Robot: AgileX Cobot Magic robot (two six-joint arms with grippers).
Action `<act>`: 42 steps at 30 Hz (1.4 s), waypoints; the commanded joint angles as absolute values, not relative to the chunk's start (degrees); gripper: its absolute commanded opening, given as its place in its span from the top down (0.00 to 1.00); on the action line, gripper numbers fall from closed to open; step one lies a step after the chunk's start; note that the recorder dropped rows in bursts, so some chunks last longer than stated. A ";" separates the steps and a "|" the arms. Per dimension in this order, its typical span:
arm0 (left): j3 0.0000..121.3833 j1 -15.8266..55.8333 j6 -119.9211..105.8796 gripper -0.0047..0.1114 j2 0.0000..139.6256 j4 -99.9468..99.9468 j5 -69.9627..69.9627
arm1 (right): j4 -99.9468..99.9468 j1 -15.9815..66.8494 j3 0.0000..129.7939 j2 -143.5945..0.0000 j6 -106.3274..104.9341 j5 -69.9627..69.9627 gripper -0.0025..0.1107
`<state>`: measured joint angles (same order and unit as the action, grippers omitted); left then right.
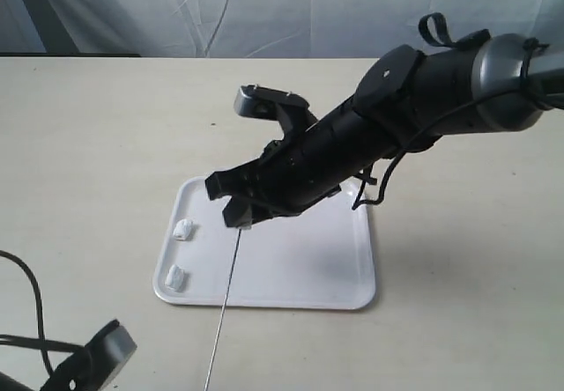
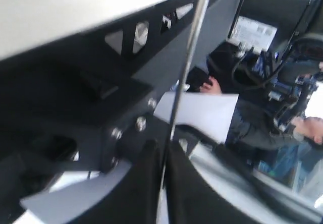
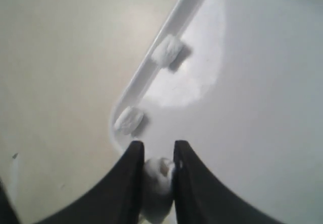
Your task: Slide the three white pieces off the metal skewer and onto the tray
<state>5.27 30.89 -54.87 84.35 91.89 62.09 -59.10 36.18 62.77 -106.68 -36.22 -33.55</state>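
A small, soft-looking white cylindrical lump, the third white piece (image 3: 156, 183), sits at the upper end of the thin, straight grey metal skewer (image 1: 225, 307), above the left half of the flat white rectangular plastic tray (image 1: 300, 272). The right gripper (image 3: 157, 147) pinches this lump from both sides between its two black fingers. Its arm enters from the upper right of the exterior view and slopes down and leftward across the tray, with the wrist tilted steeply. The other two white pieces (image 3: 167, 51) lie loose on the tray, apart from each other, against its left rim. The skewer slants down past the tray's front edge over the beige table (image 1: 88, 144). In the left wrist view, the dark fingers of the left gripper (image 2: 162, 151) are pressed together on the rod.
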 commanded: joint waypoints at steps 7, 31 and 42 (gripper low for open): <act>1.75 31.52 -54.75 0.96 84.62 85.77 64.52 | -54.74 28.07 63.92 -106.54 -37.34 -34.46 0.81; 13.15 31.52 -70.53 0.96 84.62 99.95 47.15 | -49.80 28.05 63.92 -103.91 -36.01 -41.22 0.59; 25.23 27.69 -55.70 0.96 90.81 90.47 40.97 | -47.83 28.05 63.92 -99.71 -35.75 -54.42 0.59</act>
